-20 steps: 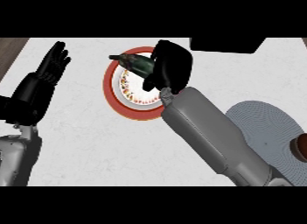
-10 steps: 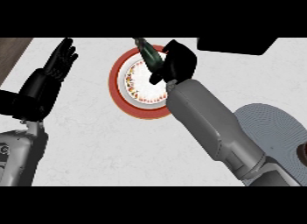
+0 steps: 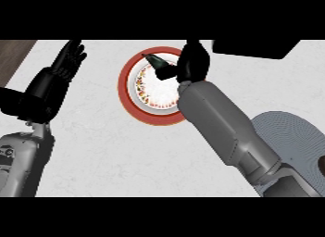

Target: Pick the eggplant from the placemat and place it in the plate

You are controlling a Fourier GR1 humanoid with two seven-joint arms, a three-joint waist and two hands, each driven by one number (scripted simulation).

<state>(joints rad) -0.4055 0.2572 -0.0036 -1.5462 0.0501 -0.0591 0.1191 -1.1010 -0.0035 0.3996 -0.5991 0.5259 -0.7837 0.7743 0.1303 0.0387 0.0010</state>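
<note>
Right hand [image 3: 192,62] w/ fingers open beside the dark eggplant [image 3: 158,66], released onto the red-rimmed plate [image 3: 127,88]. Best bet: draw the open hand away, leaving the eggplant on the plate. Left hand [image 3: 52,83] rests at left, fingers straight.

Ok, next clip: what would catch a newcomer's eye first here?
The red-rimmed plate near the counter's far middle, with the right hand over its far edge, open beside the dark eggplant. Next, the open left hand, resting fingers-up at the left, and the grey round placemat at the lower right.
</note>
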